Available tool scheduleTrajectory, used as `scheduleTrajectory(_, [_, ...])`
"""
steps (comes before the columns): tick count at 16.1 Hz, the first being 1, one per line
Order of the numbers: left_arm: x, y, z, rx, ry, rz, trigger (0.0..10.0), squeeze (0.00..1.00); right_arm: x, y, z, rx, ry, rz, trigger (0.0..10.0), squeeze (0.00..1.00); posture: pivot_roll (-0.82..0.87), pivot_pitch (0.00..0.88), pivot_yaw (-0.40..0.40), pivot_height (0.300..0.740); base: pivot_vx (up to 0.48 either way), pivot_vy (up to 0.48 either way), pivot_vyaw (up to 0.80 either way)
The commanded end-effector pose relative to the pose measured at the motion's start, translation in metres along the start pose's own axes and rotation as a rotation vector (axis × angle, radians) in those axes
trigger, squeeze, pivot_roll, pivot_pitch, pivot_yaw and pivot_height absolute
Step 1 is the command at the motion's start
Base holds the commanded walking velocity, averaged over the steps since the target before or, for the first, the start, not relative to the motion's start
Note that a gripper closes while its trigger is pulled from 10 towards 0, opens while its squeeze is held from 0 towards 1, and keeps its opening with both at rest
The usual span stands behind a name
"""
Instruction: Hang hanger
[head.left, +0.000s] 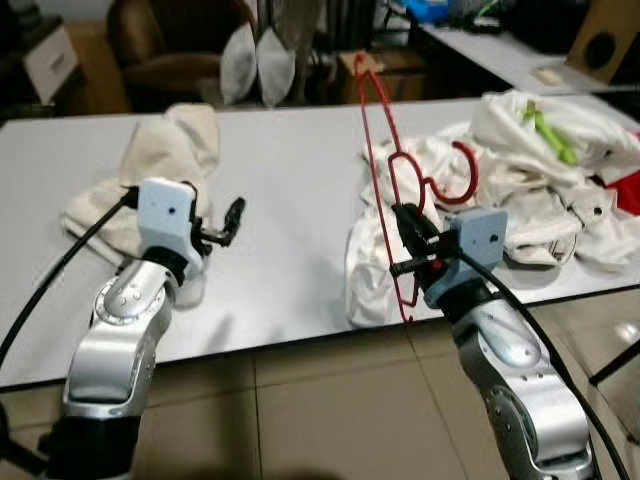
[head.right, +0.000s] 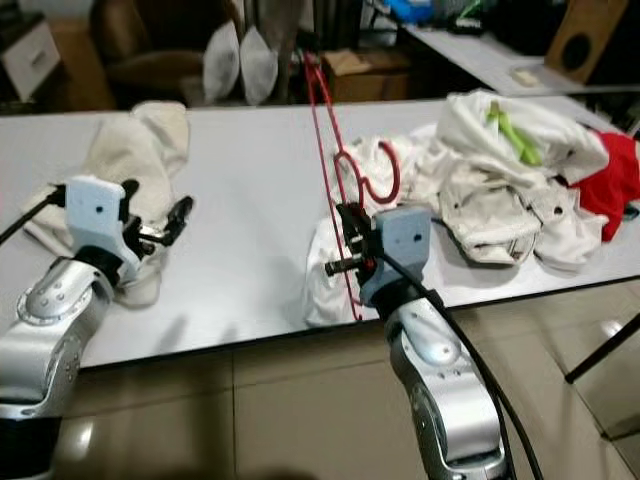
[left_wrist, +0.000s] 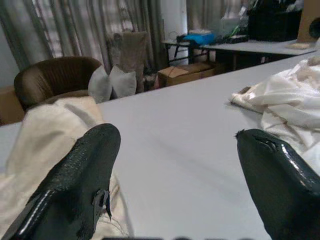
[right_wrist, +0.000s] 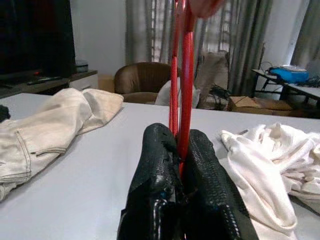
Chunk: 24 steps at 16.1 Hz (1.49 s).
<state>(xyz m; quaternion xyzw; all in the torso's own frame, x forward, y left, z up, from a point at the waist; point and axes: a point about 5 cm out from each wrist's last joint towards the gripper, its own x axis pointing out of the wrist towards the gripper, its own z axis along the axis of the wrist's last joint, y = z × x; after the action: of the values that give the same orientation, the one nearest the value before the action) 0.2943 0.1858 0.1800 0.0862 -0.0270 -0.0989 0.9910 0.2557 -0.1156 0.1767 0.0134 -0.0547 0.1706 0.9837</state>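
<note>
A red wire hanger (head.left: 372, 130) stands upright over the table's front right part, its hook (head.left: 462, 175) curled above white clothes. My right gripper (head.left: 405, 245) is shut on the hanger's lower wire; in the right wrist view the red wire (right_wrist: 183, 90) rises from between the two black fingers (right_wrist: 155, 165). My left gripper (head.left: 228, 222) hovers open over the table beside a cream garment (head.left: 160, 160). Its two fingertips (left_wrist: 90, 165) stand wide apart with nothing between them.
A white table (head.left: 290, 190) carries a heap of white clothes (head.left: 540, 170) at the right, with a green item (head.left: 548, 130) and red cloth (head.left: 625, 190). A white shirt (head.left: 375, 260) lies on the table near the front edge. A brown armchair (head.left: 170, 45) and boxes stand behind.
</note>
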Motion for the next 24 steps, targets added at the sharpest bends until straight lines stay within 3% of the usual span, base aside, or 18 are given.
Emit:
scheduleTrajectory(1, [0.002,-0.004,0.003,0.038,-0.011,-0.018,10.0,0.00,-0.001,-0.005,0.002,-0.019,-0.008,-0.013,10.0,0.00,-0.10,0.000,0.026,0.740,0.000,-0.480,0.00])
scheduleTrajectory(4, [0.002,-0.001,-0.003,0.055,0.024,0.009,10.0,0.00,-0.001,-0.004,0.001,-0.018,-0.001,-0.006,10.0,0.00,-0.10,0.000,0.027,0.740,0.000,-0.320,0.00])
scheduleTrajectory(5, [0.001,0.010,-0.016,0.048,0.110,0.068,10.0,0.00,-0.001,-0.003,0.000,-0.023,0.010,0.008,10.0,0.00,-0.10,0.000,0.027,0.740,0.000,0.000,0.00])
scheduleTrajectory(7, [-0.002,0.022,-0.026,0.083,0.191,0.108,10.0,0.00,-0.001,-0.003,-0.001,-0.026,0.022,0.031,10.0,0.00,-0.10,0.000,0.030,0.740,0.000,0.000,0.00])
scheduleTrajectory(8, [-0.004,0.029,-0.033,0.088,0.245,0.120,10.0,1.00,-0.002,-0.003,-0.003,-0.034,0.035,0.053,10.0,0.00,-0.10,0.000,0.030,0.740,0.000,0.000,0.00])
scheduleTrajectory(12, [-0.005,0.054,-0.061,0.130,0.427,0.206,10.0,1.00,-0.005,-0.002,-0.008,-0.030,0.082,0.110,10.0,0.00,-0.10,0.000,0.027,0.740,0.000,0.000,0.00])
scheduleTrajectory(13, [-0.004,0.058,-0.066,0.150,0.455,0.231,10.0,0.49,-0.005,-0.002,-0.009,-0.028,0.087,0.113,10.0,0.00,-0.10,0.000,0.029,0.740,0.000,0.000,0.00])
scheduleTrajectory(14, [-0.005,0.065,-0.076,0.177,0.504,0.270,10.0,0.08,-0.005,-0.001,-0.011,-0.028,0.101,0.122,10.0,0.00,-0.10,0.000,0.030,0.740,0.000,0.000,0.00])
scheduleTrajectory(15, [-0.006,0.065,-0.085,0.135,0.544,0.270,10.0,0.00,-0.006,0.001,-0.013,-0.027,0.117,0.128,10.0,0.00,-0.10,0.000,0.030,0.740,0.000,0.000,0.00])
scheduleTrajectory(18, [-0.008,0.064,-0.099,0.091,0.613,0.266,10.0,0.00,-0.009,0.001,-0.018,-0.033,0.148,0.134,10.0,0.00,-0.11,0.000,0.038,0.740,0.000,0.000,0.00])
scheduleTrajectory(19, [-0.008,0.065,-0.102,0.073,0.613,0.287,0.0,0.00,-0.009,-0.001,-0.018,-0.040,0.154,0.125,10.0,0.00,-0.11,0.000,0.042,0.740,0.000,0.000,0.00])
scheduleTrajectory(24, [-0.003,0.064,-0.102,0.025,0.567,0.283,0.0,0.00,-0.011,0.000,-0.023,-0.047,0.190,0.146,10.0,0.00,-0.11,0.000,0.040,0.740,0.000,0.000,0.00])
